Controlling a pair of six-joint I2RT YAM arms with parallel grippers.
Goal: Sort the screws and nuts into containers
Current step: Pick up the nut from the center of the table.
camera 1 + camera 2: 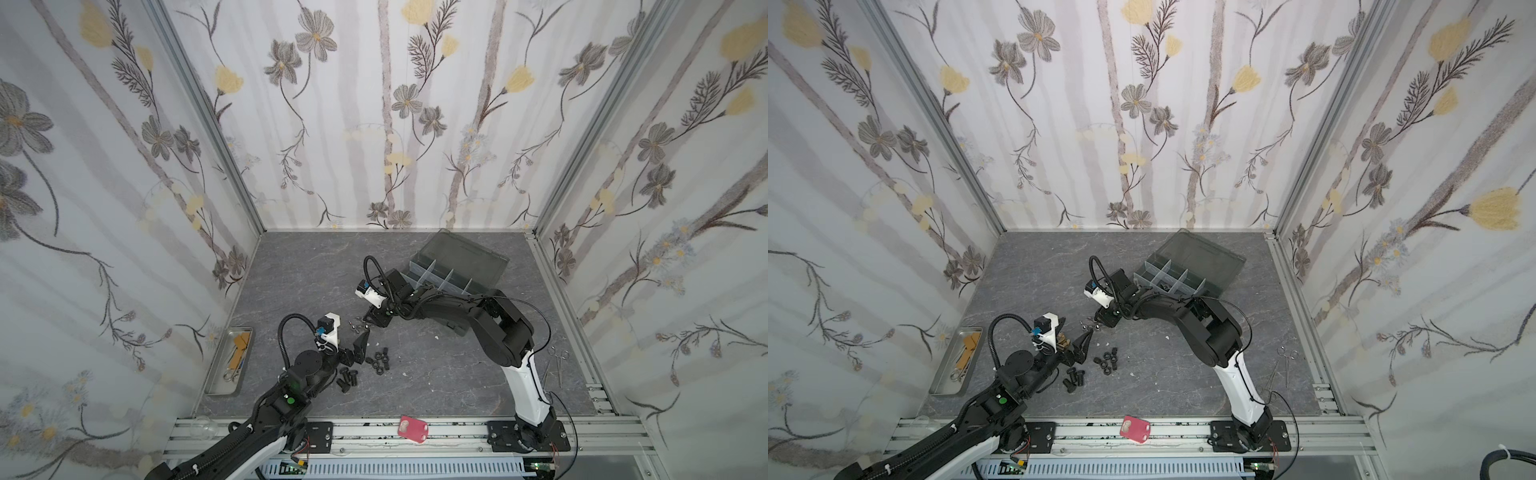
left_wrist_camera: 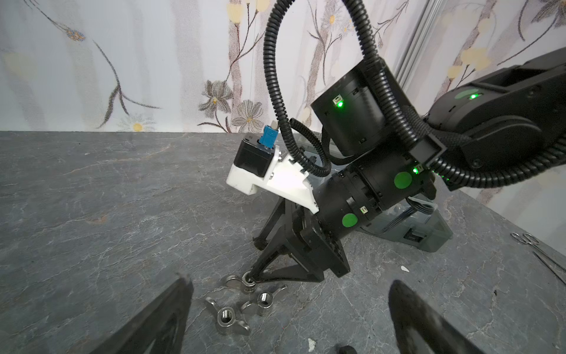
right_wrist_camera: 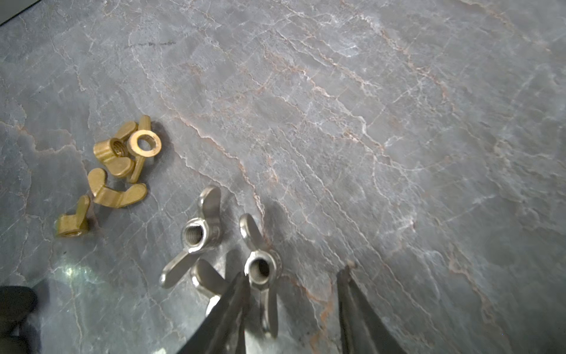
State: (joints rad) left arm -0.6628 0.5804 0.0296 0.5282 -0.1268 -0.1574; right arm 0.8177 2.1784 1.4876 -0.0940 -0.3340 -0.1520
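Brass wing nuts (image 3: 116, 165) lie beside silver wing nuts (image 3: 199, 236), one between the lowered right gripper (image 3: 294, 272)'s parted jaws. Left gripper (image 2: 291, 280) hovers wide open near black screws (image 1: 347, 380) and hex nuts (image 1: 379, 362); organizer box (image 1: 465, 253) behind.

In both top views the right arm (image 1: 449, 307) covers the near side of the organizer box (image 1: 469, 255) — what lies in its cells (image 1: 456, 281) is too small to tell. In the right wrist view a finger (image 3: 226, 315) of the right gripper (image 3: 294, 272) hides part of a silver wing nut (image 3: 207, 277).
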